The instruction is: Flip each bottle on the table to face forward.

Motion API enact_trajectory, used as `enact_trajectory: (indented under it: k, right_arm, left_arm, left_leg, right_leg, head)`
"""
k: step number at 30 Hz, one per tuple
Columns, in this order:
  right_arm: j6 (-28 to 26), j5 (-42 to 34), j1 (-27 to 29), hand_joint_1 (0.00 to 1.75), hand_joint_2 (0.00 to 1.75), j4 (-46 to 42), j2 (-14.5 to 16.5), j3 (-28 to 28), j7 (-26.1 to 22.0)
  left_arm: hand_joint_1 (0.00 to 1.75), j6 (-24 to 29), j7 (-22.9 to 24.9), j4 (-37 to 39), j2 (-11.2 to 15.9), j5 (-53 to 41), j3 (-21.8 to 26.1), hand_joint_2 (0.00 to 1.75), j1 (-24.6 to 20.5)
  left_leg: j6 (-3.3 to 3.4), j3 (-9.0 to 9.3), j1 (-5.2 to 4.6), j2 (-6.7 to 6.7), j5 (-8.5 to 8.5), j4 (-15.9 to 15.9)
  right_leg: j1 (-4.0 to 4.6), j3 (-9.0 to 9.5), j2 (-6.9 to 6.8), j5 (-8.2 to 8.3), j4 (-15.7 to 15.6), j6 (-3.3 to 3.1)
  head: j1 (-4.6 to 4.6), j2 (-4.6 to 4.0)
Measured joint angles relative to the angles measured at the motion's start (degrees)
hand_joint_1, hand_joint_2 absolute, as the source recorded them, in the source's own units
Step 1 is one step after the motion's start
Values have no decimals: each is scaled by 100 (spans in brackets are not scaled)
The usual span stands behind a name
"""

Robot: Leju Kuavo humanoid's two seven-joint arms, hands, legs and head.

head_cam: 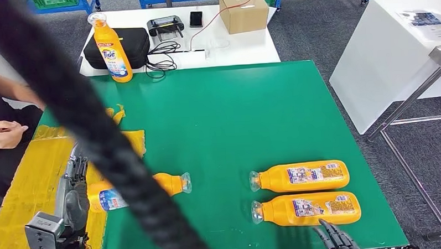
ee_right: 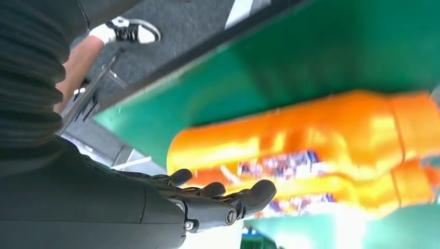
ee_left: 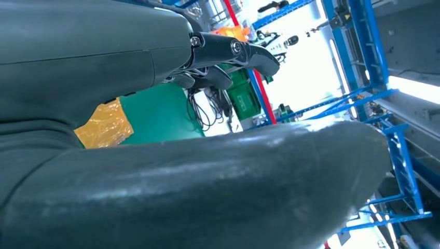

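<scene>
On the green table (head_cam: 234, 118), two orange bottles lie on their sides at about 4 o'clock, the far bottle (head_cam: 300, 176) just beside the near bottle (head_cam: 307, 208), both with caps toward 9 o'clock. The right hand (head_cam: 336, 238) is at the near bottle's edge with its fingers (ee_right: 249, 194) apart, holding nothing. At 8 o'clock the left hand (head_cam: 74, 190) rests at a third bottle (head_cam: 137, 189) lying on its side; I cannot tell if it grips it, and a standing bottle (head_cam: 111, 49) is at 11 o'clock.
</scene>
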Motion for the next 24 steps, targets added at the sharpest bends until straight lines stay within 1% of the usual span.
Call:
enact_trajectory:
  k: [2, 4, 6, 10, 13, 16, 18, 21, 24]
  right_arm:
    - [6, 88, 5, 0, 175, 16, 64, -183, -49]
    - [64, 137, 19, 0, 175, 41, 177, -427, -214]
    - [329, 176, 59, 0, 175, 75, 428, -798, -704]
    - [1377, 321, 151, 0, 175, 150, 1400, -1985, -2299]
    - [2003, 519, 152, 0, 175, 196, 2117, -2781, -3233]
    - [2784, 865, 56, 0, 175, 239, 3064, -3719, -4304]
    - [3269, 1135, -45, 0, 175, 264, 3675, -4385, -4925]
    - [3759, 1463, -179, 0, 175, 298, 4379, -5217, -5479]
    - [4021, 1735, -303, 0, 175, 331, 4908, -5841, -5810]
  left_arm:
    - [0, -15, -7, -80, -30, 2, 32, 0, 56]
    - [0, -18, -9, -152, -54, -2, 55, 0, 108]
    - [0, -30, 3, -215, -74, -1, 76, 0, 153]
    - [0, -98, 17, -295, -111, 22, 153, 0, 226]
    - [0, -136, 15, -304, -127, 45, 183, 0, 232]
    - [0, -185, 0, -304, -144, 74, 201, 0, 232]
    - [0, -209, -15, -304, -152, 94, 219, 0, 230]
    - [0, -234, -31, -304, -159, 134, 241, 0, 221]
    - [0, -248, -34, -304, -162, 165, 251, 0, 208]
  left_leg:
    - [0, 0, 0, -1, 0, 0]
    - [0, 0, 0, -1, 0, 1]
    - [0, 0, 0, -4, 0, 1]
    - [-1, -2, 2, -13, 0, 0]
    - [-1, -2, 8, -13, 0, -1]
    - [-2, -1, 10, -13, 0, -2]
    - [-2, -1, 10, -13, 0, -3]
    - [-2, -1, 9, -12, 0, -3]
    - [-2, -1, 8, -12, 0, -2]
  right_leg:
    - [-1, 0, 0, 0, 0, 0]
    - [-1, -1, 0, 0, 0, 0]
    - [1, -2, -1, 0, 0, 0]
    - [4, -5, -3, -1, 0, -1]
    - [9, -7, -3, -2, 0, -2]
    - [10, -20, -5, -3, 1, -4]
    - [9, -19, -5, -3, 1, -4]
    - [6, -19, -5, -3, 1, -4]
    - [4, -15, -4, -3, 1, -3]
  head:
    - [0, 0]
    - [-1, 0]
    - [1, 0]
    - [-2, 0]
    - [-2, 0]
    - [-1, 0]
    - [-1, 0]
    - [1, 0]
    - [1, 0]
